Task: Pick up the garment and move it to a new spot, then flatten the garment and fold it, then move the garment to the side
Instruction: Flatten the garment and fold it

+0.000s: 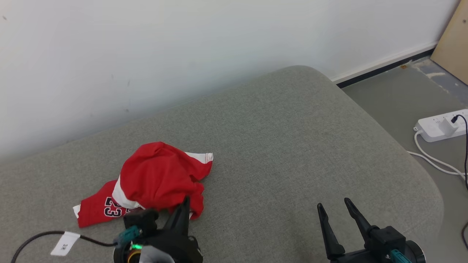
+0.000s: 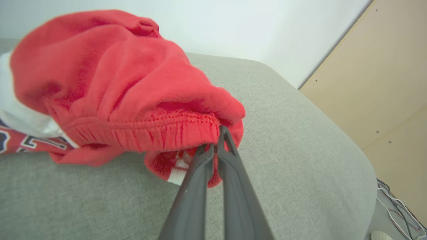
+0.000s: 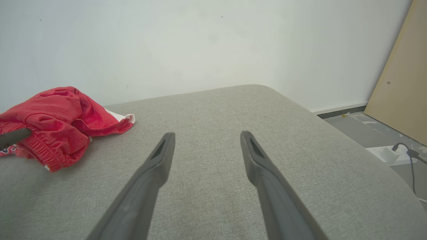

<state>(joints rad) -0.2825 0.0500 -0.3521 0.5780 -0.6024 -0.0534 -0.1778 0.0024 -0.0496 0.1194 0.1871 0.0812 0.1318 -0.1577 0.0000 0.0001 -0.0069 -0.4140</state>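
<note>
Red garment, shorts judging by the elastic waistband and number print, lies bunched on the grey cushion, toward its left half. Left gripper is closed, fingers pressed together on the ribbed waistband edge at the heap's near right corner. The fold hides the tips, so how much cloth is pinched is hard to say; probably just the hem layer. Right gripper hangs spread wide with nothing between its fingers, well apart from the garment over bare cushion.

Step in hand, as I read it: the pick-up for the move to a new spot. To do it well:
- Lift straight up first, so the pinch is tested before any sideways travel.
- If the hem slips, re-grip deeper over the elastic.
- Raise enough that the trailing leg with the print clears the cushion, or it drags and bunches worse.
- The open middle of the cushion, ahead of the right gripper, looks a fair drop zone with room to flatten.
- Keep off the rounded right edge; cloth could slide to the floor by the power strip.

Containers: none in play. Garment rests loose straight on the cushion, not in any bin or basket.
</note>
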